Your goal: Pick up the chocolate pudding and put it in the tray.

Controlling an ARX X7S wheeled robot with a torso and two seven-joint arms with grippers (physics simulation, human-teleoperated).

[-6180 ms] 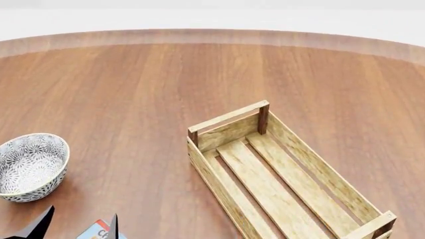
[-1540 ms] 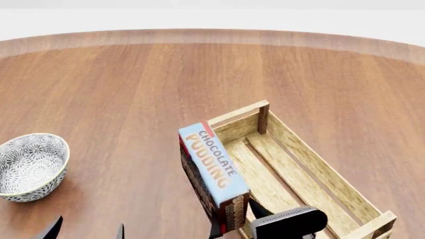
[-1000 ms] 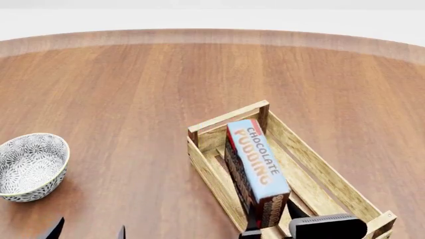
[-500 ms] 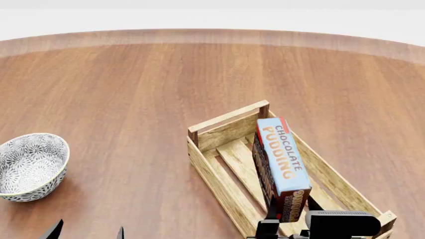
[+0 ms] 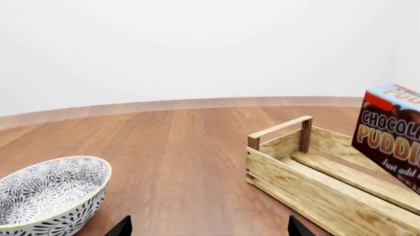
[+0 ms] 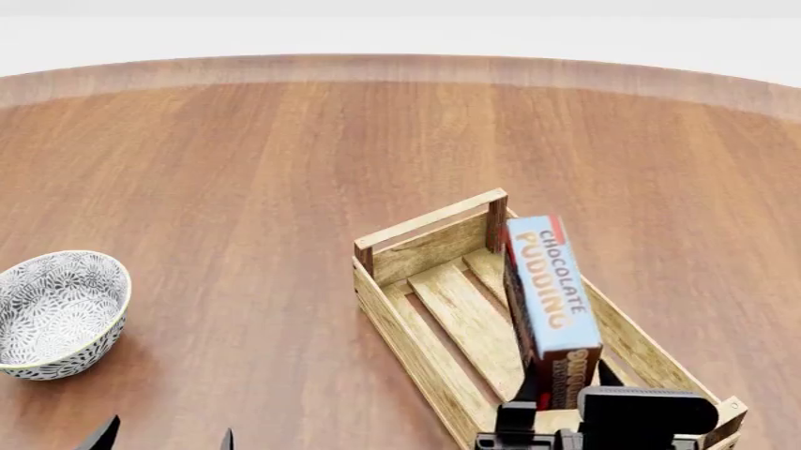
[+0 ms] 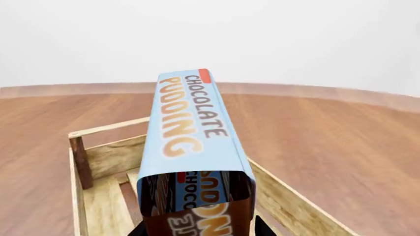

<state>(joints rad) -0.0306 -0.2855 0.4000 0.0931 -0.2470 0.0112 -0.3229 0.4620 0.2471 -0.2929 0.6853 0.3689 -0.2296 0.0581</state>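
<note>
I hold the chocolate pudding [image 6: 551, 292] on edge, blue panel up, above the right side of the tray [image 6: 426, 352], my right gripper [image 6: 569, 398] clamped on its near end. The bowl [image 6: 56, 312] sits well apart on the table [image 6: 250, 159]. My left gripper [image 6: 163, 439] shows only two spread fingertips.

The pudding [image 6: 552, 284] carton reads "CHOCOLATE PUDDING" in orange on its light blue panel; a side face shows "Just add".
</note>
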